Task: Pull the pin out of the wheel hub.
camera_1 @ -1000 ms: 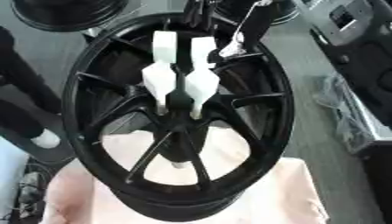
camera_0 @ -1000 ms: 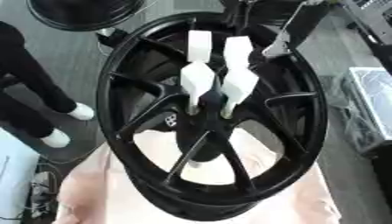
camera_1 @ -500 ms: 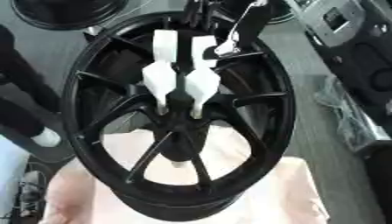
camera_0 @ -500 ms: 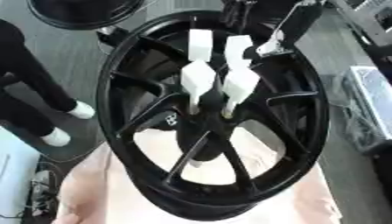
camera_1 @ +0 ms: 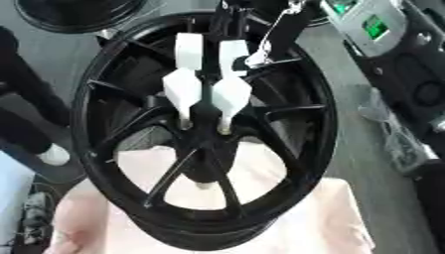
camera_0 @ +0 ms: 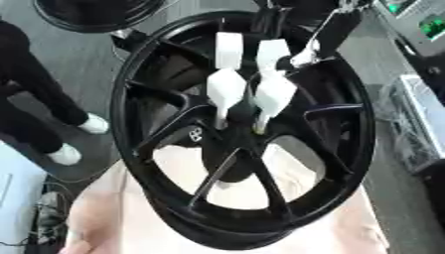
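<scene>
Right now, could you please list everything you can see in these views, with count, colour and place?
Wheel hub: one, black, spoked, centre, standing on the table.
Table: one, pale pink top, bottom.
Second wheel: one, black, top left on the floor, partly cut off.
Equipment with green screens: one, grey, top right.
Person's legs: dark trousers, white shoes, left edge.
Pin: not distinguishable at the hub centre.
Hand: one seen, white finger segments, coming down from the top over the hub centre; which side it is cannot be told.
</scene>
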You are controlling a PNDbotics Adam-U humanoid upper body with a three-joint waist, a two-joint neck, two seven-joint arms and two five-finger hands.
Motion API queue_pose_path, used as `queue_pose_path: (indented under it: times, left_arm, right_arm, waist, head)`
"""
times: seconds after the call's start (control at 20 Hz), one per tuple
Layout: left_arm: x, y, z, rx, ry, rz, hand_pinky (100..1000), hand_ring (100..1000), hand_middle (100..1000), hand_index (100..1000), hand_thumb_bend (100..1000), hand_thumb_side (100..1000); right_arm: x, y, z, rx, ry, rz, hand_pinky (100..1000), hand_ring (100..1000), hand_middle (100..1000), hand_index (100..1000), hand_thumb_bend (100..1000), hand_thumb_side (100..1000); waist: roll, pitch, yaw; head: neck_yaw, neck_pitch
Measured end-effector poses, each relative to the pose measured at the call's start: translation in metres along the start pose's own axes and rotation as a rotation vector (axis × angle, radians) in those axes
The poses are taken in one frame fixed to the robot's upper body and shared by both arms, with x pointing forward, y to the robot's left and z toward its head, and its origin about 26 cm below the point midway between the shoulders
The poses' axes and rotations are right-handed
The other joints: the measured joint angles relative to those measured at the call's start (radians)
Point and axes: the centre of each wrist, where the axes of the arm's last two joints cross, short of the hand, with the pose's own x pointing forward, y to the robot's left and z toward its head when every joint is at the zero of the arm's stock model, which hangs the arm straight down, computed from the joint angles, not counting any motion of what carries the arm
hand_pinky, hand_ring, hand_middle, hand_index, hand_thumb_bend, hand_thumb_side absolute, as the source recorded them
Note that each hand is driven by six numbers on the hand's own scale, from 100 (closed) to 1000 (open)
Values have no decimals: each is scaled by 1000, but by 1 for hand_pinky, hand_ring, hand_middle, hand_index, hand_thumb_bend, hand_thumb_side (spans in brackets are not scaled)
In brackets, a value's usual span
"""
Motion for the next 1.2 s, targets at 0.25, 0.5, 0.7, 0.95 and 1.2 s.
queue_pose_path:
  times: [0.25,0.5,0.7,0.95,1.2]
  left_arm:
    - [0,0,0,-2,0,0,709,837,751,795,100,701]
    - [0,0,0,-4,1,0,709,837,751,795,100,702]
    - [0,-1,0,-11,2,0,709,838,751,795,100,702]
    - [0,-2,0,-14,3,0,710,838,751,795,100,703]
    - [0,-2,0,-17,3,0,710,838,751,794,100,704]
  right_arm:
    - [-2,2,-2,13,7,9,786,653,679,792,394,238]
    - [-5,4,-2,25,17,11,780,645,671,786,383,239]
    - [-6,5,-3,30,24,12,753,606,617,759,365,250]
    - [-6,6,-4,38,30,21,711,542,546,721,358,263]
    - [-6,7,-5,39,32,22,701,512,510,681,333,246]
  waist:
    - [0,1,2]
    - [0,2,3]
    - [0,3,4]
    - [0,5,4]
    - [0,5,3]
  head:
    - [0,-3]
    - [0,-7]
    - [0,-8]
    - [0,-8]
    - [0,-8]
